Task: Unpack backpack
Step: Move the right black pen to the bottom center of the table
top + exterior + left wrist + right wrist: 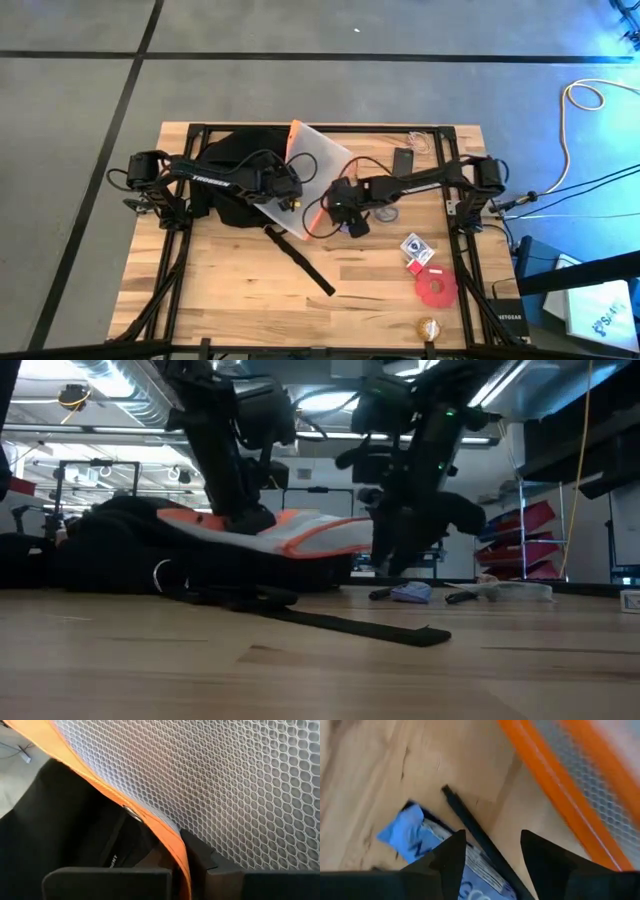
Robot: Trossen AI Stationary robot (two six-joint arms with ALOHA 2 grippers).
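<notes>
High view: backpack (235,175) at table's (230,290) far left; left gripper (290,190) clamped shut on mesh pouch (310,165). Right wrist view: right gripper (492,847) parted, empty, above blue packet (410,837). Judged step: extracting pouch; next, pull clear

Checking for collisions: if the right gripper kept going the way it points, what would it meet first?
Likely the blue crinkled packet and thin black pen just ahead of the right gripper, lying on the wooden table; depth is unclear.

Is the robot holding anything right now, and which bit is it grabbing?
The left gripper pinches the mesh pouch by its orange edge, over the backpack. The right gripper holds nothing.
</notes>
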